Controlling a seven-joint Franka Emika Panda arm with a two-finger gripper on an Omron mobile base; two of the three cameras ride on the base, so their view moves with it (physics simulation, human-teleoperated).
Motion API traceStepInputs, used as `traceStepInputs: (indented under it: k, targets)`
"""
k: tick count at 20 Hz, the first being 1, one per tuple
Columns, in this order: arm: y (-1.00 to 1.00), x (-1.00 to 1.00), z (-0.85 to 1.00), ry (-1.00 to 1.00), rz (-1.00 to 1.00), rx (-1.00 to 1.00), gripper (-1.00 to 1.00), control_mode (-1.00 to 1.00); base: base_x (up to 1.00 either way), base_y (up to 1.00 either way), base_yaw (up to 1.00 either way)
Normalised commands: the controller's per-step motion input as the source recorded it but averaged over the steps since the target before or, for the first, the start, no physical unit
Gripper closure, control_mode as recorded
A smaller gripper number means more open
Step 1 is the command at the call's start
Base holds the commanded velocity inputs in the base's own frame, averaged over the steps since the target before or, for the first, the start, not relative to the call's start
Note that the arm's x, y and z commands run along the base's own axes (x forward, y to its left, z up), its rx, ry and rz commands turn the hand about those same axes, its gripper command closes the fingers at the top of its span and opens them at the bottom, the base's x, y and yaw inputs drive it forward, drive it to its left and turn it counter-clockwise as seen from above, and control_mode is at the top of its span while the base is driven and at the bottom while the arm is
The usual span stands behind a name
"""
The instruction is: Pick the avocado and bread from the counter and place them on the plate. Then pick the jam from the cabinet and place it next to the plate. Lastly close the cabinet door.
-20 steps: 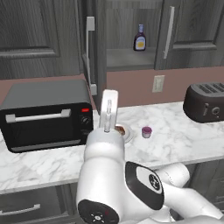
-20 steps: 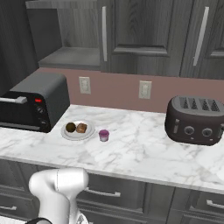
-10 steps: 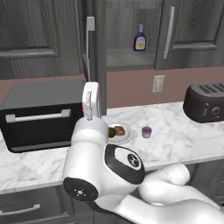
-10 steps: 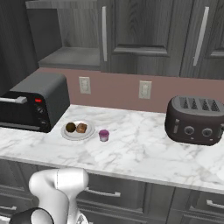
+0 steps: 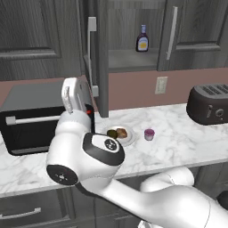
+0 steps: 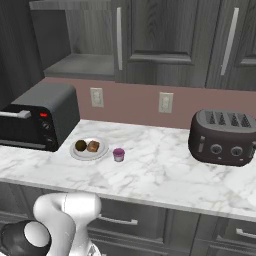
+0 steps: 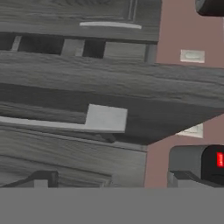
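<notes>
The cabinet door [image 5: 103, 58] is standing open, edge-on above the counter's [image 5: 178, 147] back edge; it looks stiff and heavy on its hinges, best pushed flat near its silver handle [image 5: 90, 53]. The plate [image 5: 127, 138] is carrying the avocado [image 5: 112, 133] and bread [image 5: 121, 132], with the jam [image 5: 149, 134] sitting just beside it. The gripper [image 5: 70, 94] is hanging near the handle; I cannot tell whether its fingers are apart.

On the bench [image 6: 165, 170] sit one plate [image 6: 89, 152] bearing one avocado [image 6: 80, 146] and one bread [image 6: 93, 146], one jam [image 6: 118, 154], one toaster [image 6: 223, 138] and one toaster oven [image 6: 37, 115]; one bottle [image 5: 142, 39] stands in the cabinet [image 5: 129, 60], two outlets on the wall.
</notes>
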Motion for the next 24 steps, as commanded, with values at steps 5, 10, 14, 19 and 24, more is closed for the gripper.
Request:
traceStepInputs:
  k: [5, 10, 14, 19, 24]
  targets:
    - [0.19, 0.42, 0.0, 0.0, -0.1, -0.01, -1.0, -1.0, 0.0, 0.0, 0.0]
    - [0.05, 0.54, 0.0, 0.0, -0.15, 0.0, -1.0, -1.0, 0.0, 0.0, 0.0]
    - [0.01, 0.41, 0.02, 0.0, -0.15, 0.0, -1.0, -1.0, 0.0, 0.0, 0.0]
    - [-0.12, 0.05, 0.33, -0.01, -0.14, 0.07, -1.0, -1.0, 0.0, 0.0, 0.0]
    - [-0.37, 0.0, 0.57, -0.05, -0.1, 0.17, -1.0, -1.0, 0.0, 0.0, 0.0]
